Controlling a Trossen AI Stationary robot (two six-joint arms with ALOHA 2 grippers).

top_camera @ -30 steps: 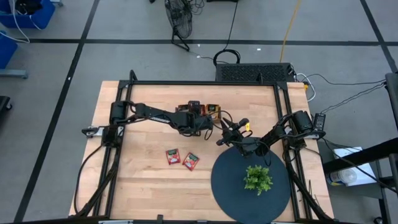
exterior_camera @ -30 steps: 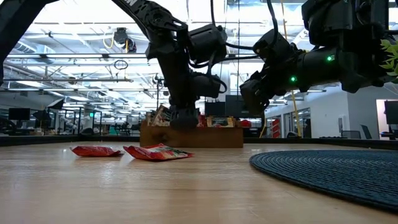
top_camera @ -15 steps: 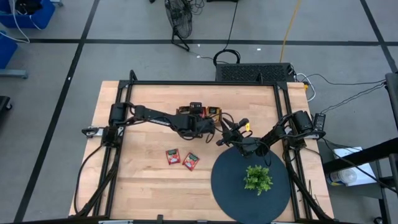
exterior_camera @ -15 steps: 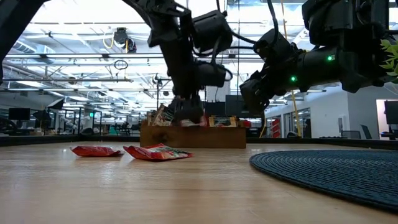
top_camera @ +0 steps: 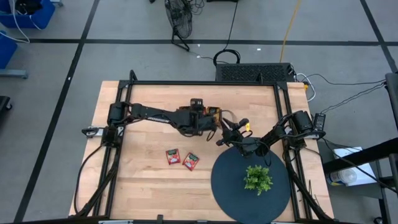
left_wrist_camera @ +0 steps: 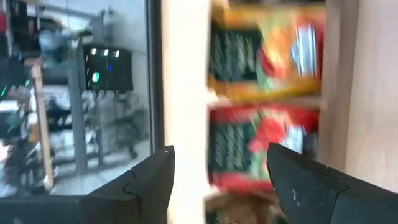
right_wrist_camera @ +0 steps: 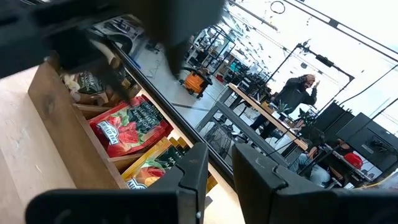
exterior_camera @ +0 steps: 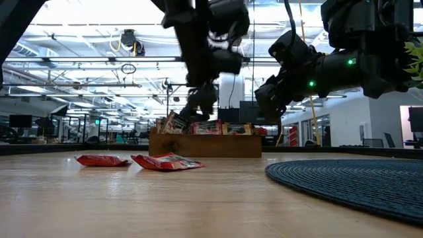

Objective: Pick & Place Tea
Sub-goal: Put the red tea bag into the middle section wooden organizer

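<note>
Currently the left claw (exterior_camera: 193, 109) hangs released and empty just above the wooden tray (exterior_camera: 203, 145), red and orange tea sachets (left_wrist_camera: 264, 146) filed in the compartments right below it. 2 more red sachets (top_camera: 181, 158) lie flat on the bench (top_camera: 143, 186), well apart from that claw. The right claw (right_wrist_camera: 214, 171) waits beside the tray, fingers nearly closed, holding nothing.

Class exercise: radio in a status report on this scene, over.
Left end effector open, empty, above wooden tray. Right end effector idle beside it. Two red sachets on table. Nothing blocking.
</note>
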